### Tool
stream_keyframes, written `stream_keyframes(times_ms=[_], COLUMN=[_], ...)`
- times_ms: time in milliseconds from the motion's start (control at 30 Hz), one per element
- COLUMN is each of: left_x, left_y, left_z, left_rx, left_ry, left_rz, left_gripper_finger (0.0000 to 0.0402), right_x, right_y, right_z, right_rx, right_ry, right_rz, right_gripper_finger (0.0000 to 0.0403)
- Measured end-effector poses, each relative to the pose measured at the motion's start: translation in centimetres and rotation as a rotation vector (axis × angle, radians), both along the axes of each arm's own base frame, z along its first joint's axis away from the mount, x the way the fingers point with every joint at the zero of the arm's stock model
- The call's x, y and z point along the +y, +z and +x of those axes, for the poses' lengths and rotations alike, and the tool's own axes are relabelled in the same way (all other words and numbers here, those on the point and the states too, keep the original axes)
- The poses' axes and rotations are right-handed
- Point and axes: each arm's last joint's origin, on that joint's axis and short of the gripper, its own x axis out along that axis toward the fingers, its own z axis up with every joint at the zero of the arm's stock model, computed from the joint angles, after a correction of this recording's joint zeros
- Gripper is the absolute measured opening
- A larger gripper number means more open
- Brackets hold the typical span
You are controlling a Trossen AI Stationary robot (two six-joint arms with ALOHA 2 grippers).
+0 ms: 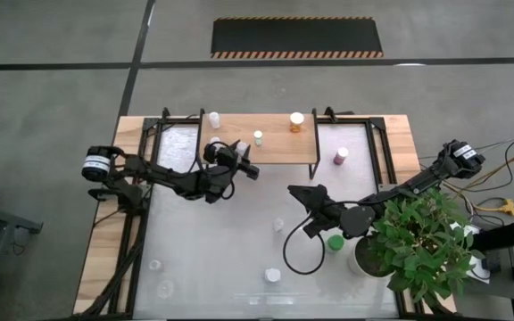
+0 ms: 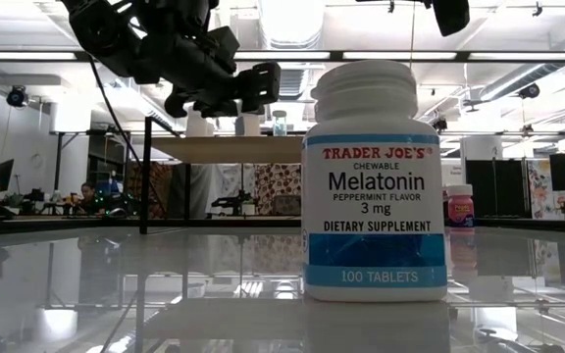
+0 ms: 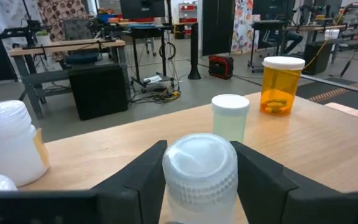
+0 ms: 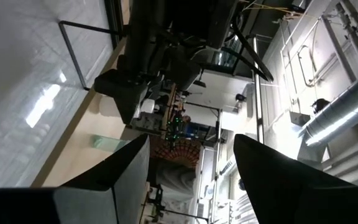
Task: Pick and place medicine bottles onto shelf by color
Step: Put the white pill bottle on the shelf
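Left end effector [image 3: 199,180] straddles white bottle [image 3: 201,171] on shelf [image 3: 316,140], fingers flanking ribbed cap; grip or release unclear. Light, rigid, smooth plastic: hold at cap. Orange bottle [image 3: 282,85] at 1 o'clock. Right end effector [image 4: 191,180] wide, empty.

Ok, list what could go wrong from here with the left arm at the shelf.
1. The left gripper has a white-capped bottle between its fingers over the shelf. If it is not set flat, it may tip once let go.
2. A small bottle stands just beyond it. Pushing forward could knock it, perhaps into the orange bottle.
3. Another white bottle sits close beside the gripper, so a sideways pull-back could clip it.
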Motion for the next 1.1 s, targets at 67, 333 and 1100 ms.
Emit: stream_keyframes(times_ms=[67, 333, 1100], left_x=[0.1, -0.3, -10.7], left_y=[0.0, 0.7, 10.1], left_z=[0.0, -0.3, -7.1], left_rx=[0.0, 0.026, 0.138], left_ry=[0.003, -0.009, -0.496], left_rz=[0.0, 0.026, 0.381], left_gripper_finger=[0.0175, 0.0212, 0.0212], right_x=[0.0, 0.0, -4.7], right_y=[0.0, 0.0, 1.9], right_z=[0.0, 0.0, 2.7], right_rx=[-0.004, -0.083, -0.44], right_ry=[-0.001, -0.017, -0.007], right_rz=[0.007, 0.141, 1.168], right_gripper_finger=[0.0226, 0.0226, 0.0137])
